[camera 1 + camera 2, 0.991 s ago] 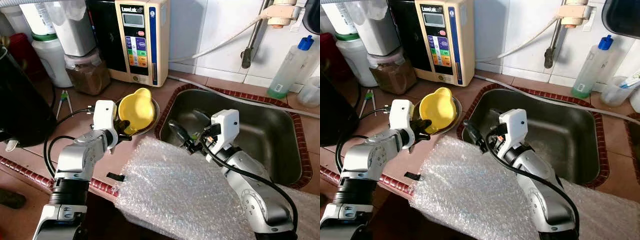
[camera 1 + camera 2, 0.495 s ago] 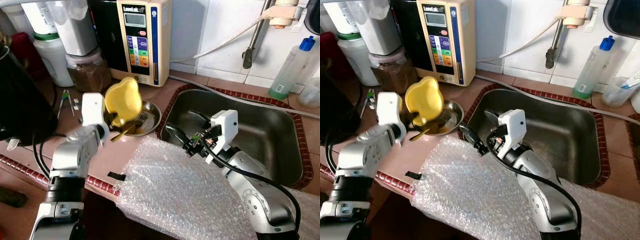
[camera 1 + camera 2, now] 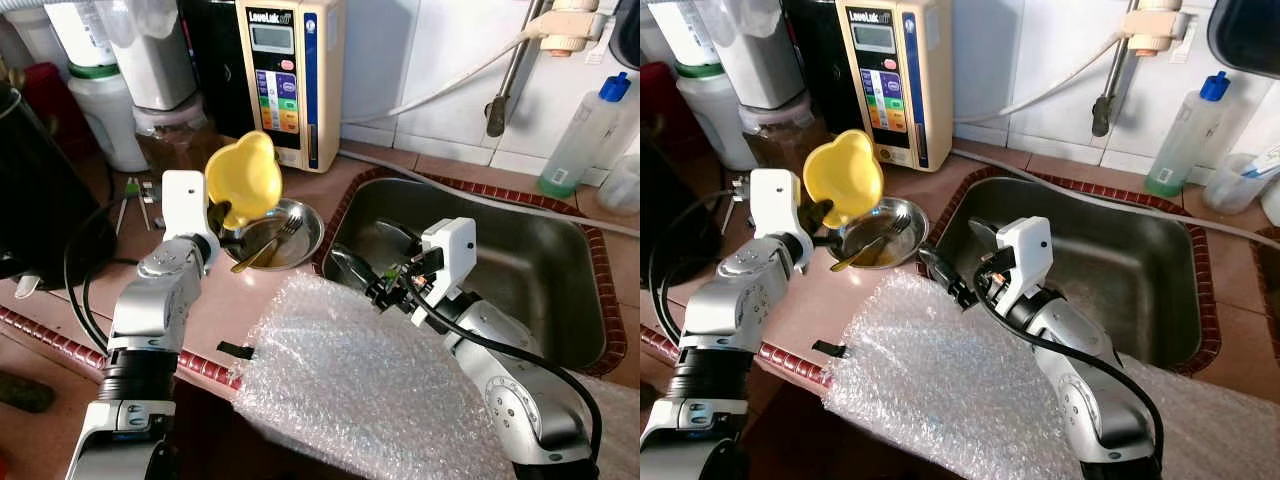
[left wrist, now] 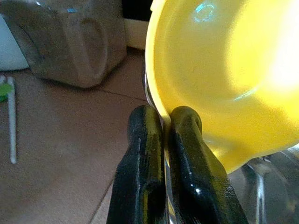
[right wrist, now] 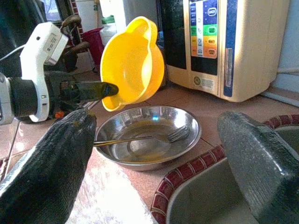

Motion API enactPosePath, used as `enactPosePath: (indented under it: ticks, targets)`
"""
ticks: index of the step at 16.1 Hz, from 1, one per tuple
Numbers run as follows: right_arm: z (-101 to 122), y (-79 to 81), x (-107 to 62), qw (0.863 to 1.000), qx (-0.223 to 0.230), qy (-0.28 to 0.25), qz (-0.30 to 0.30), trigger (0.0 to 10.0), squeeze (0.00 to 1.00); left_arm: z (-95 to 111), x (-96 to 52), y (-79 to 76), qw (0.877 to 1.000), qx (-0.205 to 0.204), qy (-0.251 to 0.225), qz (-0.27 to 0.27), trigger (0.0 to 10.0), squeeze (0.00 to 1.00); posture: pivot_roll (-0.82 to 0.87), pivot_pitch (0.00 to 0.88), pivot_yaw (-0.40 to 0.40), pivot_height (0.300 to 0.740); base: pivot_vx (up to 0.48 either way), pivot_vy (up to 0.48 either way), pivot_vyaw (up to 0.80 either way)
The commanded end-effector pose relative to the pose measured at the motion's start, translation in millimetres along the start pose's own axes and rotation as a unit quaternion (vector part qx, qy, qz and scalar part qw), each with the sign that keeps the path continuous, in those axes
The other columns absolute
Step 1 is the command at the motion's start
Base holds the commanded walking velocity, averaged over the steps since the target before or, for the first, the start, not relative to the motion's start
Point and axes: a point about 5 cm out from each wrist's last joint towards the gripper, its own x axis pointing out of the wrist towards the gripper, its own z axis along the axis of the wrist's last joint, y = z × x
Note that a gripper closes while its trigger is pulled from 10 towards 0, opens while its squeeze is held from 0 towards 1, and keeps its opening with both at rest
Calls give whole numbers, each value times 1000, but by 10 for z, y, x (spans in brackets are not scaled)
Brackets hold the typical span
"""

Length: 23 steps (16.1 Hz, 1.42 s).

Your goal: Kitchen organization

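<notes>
My left gripper is shut on the rim of a yellow plastic bowl, holding it tilted on edge above the left side of a steel dish. A fork lies in that dish with some oily liquid. The left wrist view shows both black fingers pinching the yellow bowl. My right gripper hangs open over the near left corner of the steel sink, empty. In the right wrist view the dish lies between its fingers, farther off.
A sheet of bubble wrap covers the counter's front edge. A cream water machine, jars and a white container stand at the back. A blue-capped bottle is right of the tap. A dark appliance sits far left.
My left gripper has lifted the yellow bowl out of the steel dish and tipped it on edge, uncovering the fork. The right arm has barely moved.
</notes>
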Motion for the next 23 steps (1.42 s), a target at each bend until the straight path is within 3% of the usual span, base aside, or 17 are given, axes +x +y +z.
enactPosePath:
  ticks: [1,2,3,4,5,11,16,17,18,19,23]
  targets:
    - [74,2,13,1000,-5,-11,6,10000,325,133,18,0,999,4,-29,11,0,0,-120,18,49,740,0,0,0]
    - [82,-2,18,1000,-3,-14,4,10000,216,183,15,-13,998,37,-47,12,0,0,-121,18,49,740,0,0,0]
    - [96,-9,23,1000,0,-18,1,10000,200,253,5,-53,994,84,-72,9,0,0,-120,18,46,740,0,0,0]
    - [103,-10,24,1000,2,-20,1,10000,157,257,6,-68,994,75,-73,7,0,0,-120,18,46,740,0,0,0]
    - [174,-19,43,998,44,-49,-7,10000,0,235,27,-222,995,66,-77,-12,0,0,-123,17,43,740,0,0,0]
    - [297,-74,85,989,106,-92,-36,10000,0,107,-19,-800,988,54,-83,-118,0,0,-130,22,49,740,0,0,0]
    - [239,-154,169,987,96,-86,-94,10000,0,169,-107,-1068,977,48,-106,-179,0,0,-127,22,53,740,0,0,0]
    - [228,-183,191,987,91,-83,-107,8157,0,159,-118,-1095,976,48,-105,-185,0,0,-126,21,53,740,0,0,0]
    - [224,-230,214,985,86,-83,-126,2902,0,163,-133,-1122,974,48,-108,-193,0,0,-125,21,53,740,0,0,0]
    - [222,-270,227,983,83,-84,-140,0,0,169,-146,-1136,973,48,-111,-198,0,0,-120,19,52,740,0,0,0]
    - [189,-439,238,975,67,-78,-196,0,0,165,-168,-1145,971,49,-112,-206,0,0,-115,19,54,740,0,0,0]
